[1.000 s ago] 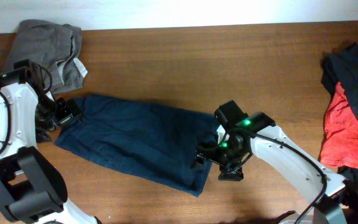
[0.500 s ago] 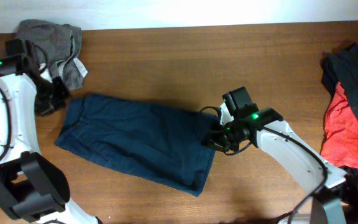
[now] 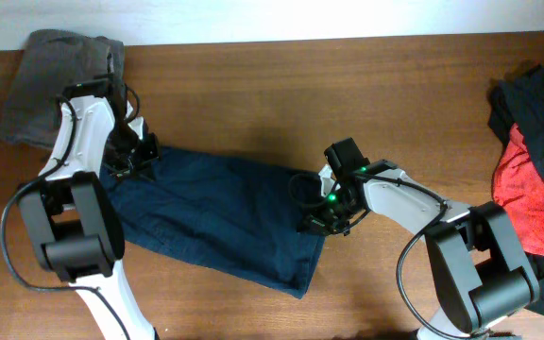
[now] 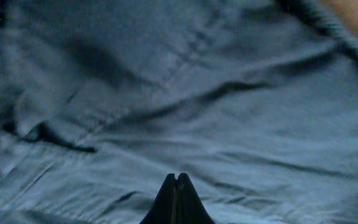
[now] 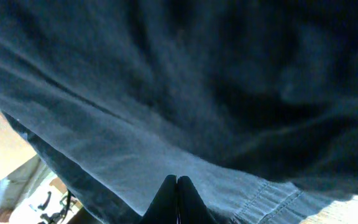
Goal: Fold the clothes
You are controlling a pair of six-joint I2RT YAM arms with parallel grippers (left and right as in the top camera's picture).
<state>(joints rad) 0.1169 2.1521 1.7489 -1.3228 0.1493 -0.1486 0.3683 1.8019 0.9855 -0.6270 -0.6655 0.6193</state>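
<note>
A large navy-blue garment [image 3: 215, 212] lies flat and slanted across the middle of the table. My left gripper [image 3: 143, 156] is at its upper left corner, shut, the tips meeting over wrinkled blue cloth [image 4: 185, 106]. My right gripper [image 3: 321, 215] is at the garment's right edge, also shut, its tips together against the fabric near a stitched hem [image 5: 272, 193]. No cloth shows between either pair of tips. A grey-olive garment [image 3: 50, 80] lies bunched at the back left.
A red garment [image 3: 522, 203] and a black one [image 3: 536, 104] are piled at the right edge of the wooden table [image 3: 281, 94]. Both arm bases stand at the near edge.
Both grippers have gone from open to shut. The left arm swung from the table's left edge onto the navy garment's upper left corner. The right gripper shifted up to the garment's right edge.
</note>
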